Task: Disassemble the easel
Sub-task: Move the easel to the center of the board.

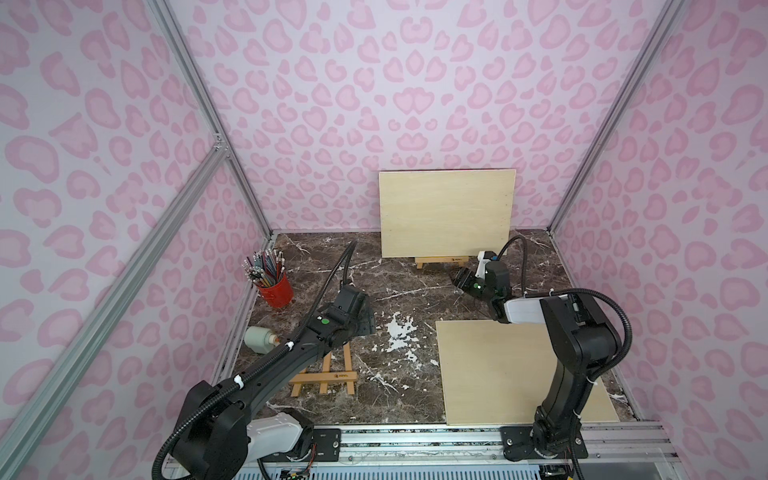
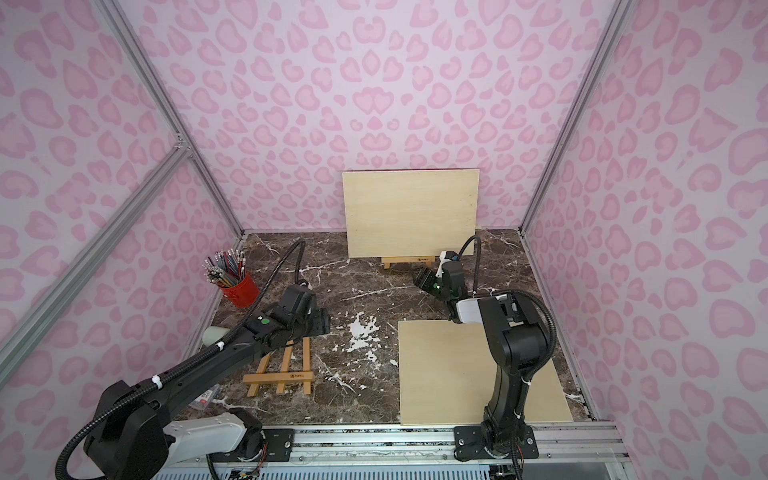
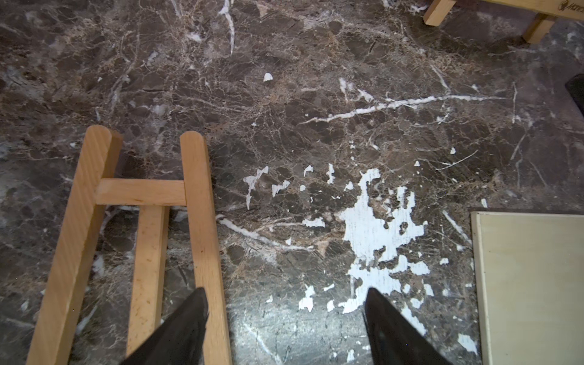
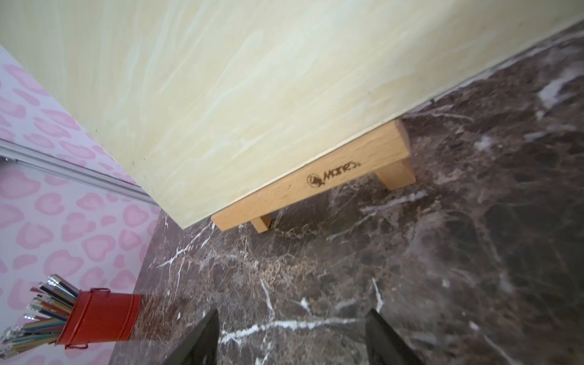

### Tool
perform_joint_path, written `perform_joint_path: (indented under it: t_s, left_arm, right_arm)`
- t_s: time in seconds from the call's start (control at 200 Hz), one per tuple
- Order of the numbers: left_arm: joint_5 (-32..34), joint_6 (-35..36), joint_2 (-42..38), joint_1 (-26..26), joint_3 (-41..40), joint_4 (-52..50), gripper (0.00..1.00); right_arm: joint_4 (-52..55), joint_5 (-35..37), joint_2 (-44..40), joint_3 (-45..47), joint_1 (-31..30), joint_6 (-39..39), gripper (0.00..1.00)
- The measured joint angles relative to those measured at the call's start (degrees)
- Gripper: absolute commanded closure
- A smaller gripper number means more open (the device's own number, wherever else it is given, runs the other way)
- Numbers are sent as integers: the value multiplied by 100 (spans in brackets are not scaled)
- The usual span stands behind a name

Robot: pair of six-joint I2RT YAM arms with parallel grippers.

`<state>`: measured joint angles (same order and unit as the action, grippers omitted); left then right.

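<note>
Over on the left, past the red pencil cup (image 1: 276,291), the left gripper (image 3: 286,289) hangs low over the marble table (image 1: 399,270) with its jaws spread wide and nothing between them. The flat easel (image 3: 142,191) lies on its back just beside it. In the left wrist view one dark finger (image 3: 189,322) overlaps that easel's nearer rail, though I can't tell whether it touches, and the gap between the jaws is over bare tabletop. In both top views this arm covers the easel's upper end. Toward the back, the standing easel (image 1: 441,260) is on its feet with the upright board (image 1: 446,214) resting on its ledge and leaning back. To my eye that pair is the job left to do. The right gripper (image 4: 292,313) faces it, jaws wide and empty, near the ledge but apart from it and low, in front of the board's lower right corner. I'd come in higher and catch the board by a side edge, then lift it straight up off the ledge so the light frame doesn't tip. There is room to lay it by the flat board (image 1: 498,370) at the front right.
</note>
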<state>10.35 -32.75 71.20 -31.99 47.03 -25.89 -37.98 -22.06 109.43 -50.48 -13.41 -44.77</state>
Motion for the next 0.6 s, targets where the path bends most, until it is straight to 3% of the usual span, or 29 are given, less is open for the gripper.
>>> perform_joint_path:
  t_s: [0.605]
  left_arm:
    - [-138, 234, 271, -11, -57, 372, 17]
  right_arm:
    - [-1961, 68, 1427, -664, 81, -1591, 26]
